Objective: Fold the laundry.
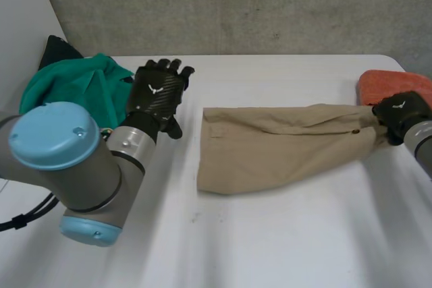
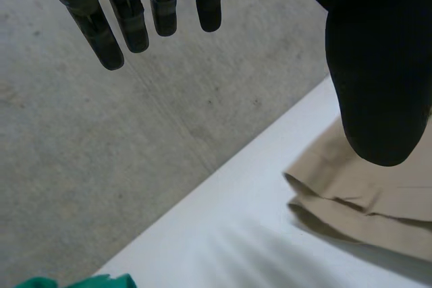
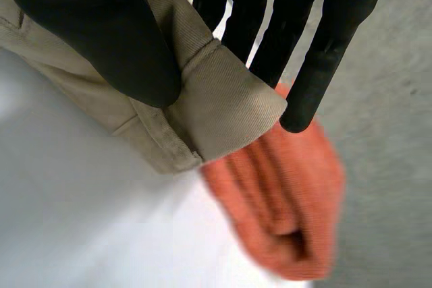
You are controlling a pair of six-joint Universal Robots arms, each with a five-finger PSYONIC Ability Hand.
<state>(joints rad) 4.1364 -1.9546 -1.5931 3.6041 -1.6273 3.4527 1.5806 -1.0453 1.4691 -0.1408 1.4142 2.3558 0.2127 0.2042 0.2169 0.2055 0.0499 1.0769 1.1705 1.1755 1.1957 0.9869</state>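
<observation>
My right hand (image 1: pixel 399 114) pinches one end of the tan cloth (image 1: pixel 283 143) by the table's (image 1: pixel 270 247) right edge; the rest lies across the table's middle. My left hand (image 1: pixel 156 92) hangs wide, holding nothing. The cloth looks soft, light and floppy, so I would grab its free end too.

Head camera looks down on the table (image 1: pixel 270 247) from behind, taking in its whole width. Wrist cameras look close along left hand (image 2: pixel 378 65) and right hand (image 3: pixel 101 32); all share the cloth (image 1: pixel 283 146).
</observation>
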